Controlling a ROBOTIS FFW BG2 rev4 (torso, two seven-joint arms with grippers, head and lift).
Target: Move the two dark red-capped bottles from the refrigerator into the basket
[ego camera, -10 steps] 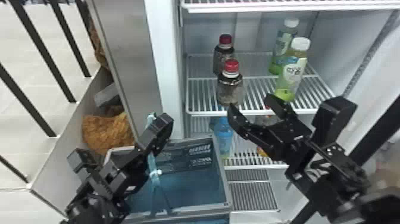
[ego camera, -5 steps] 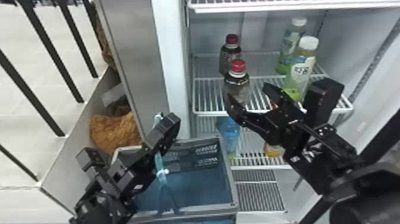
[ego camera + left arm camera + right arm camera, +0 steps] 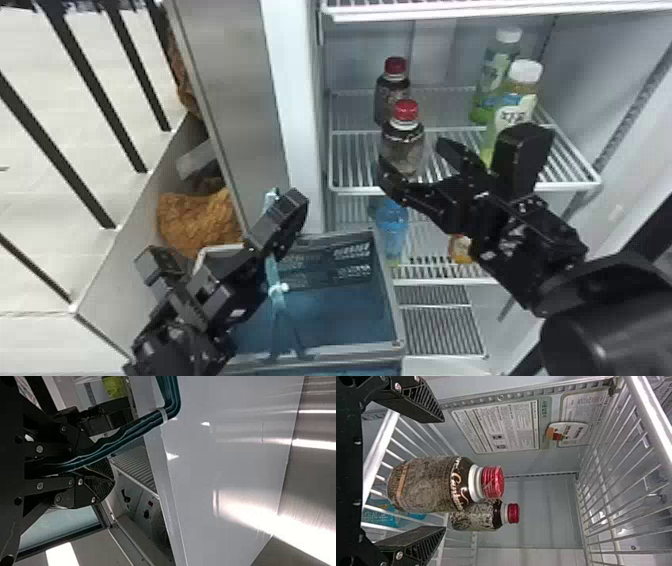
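In the head view the right gripper (image 3: 412, 156) is open at the front red-capped bottle (image 3: 404, 142), with the rear red-capped bottle (image 3: 392, 95) behind it on the shelf. In the right wrist view the open gripper (image 3: 443, 474) has one finger on each side of the near bottle (image 3: 431, 483); the second bottle (image 3: 480, 516) stands beyond. At the lower left, the left gripper (image 3: 295, 205) is shut on the teal handle (image 3: 274, 272) of the basket (image 3: 397, 320). In the left wrist view the left gripper (image 3: 95, 469) also has the handle (image 3: 136, 430) between its fingers.
Two green bottles (image 3: 515, 107) stand behind the right gripper. A blue bottle (image 3: 392, 227) and an orange one (image 3: 460, 248) are on the shelf below. The wire shelf's front edge (image 3: 357, 190) and the fridge's left side wall (image 3: 295, 100) border the opening.
The right gripper has moved left relative to the front bottle, its fingers coming further around it. The head view has shifted slightly. The left gripper still holds the handle.
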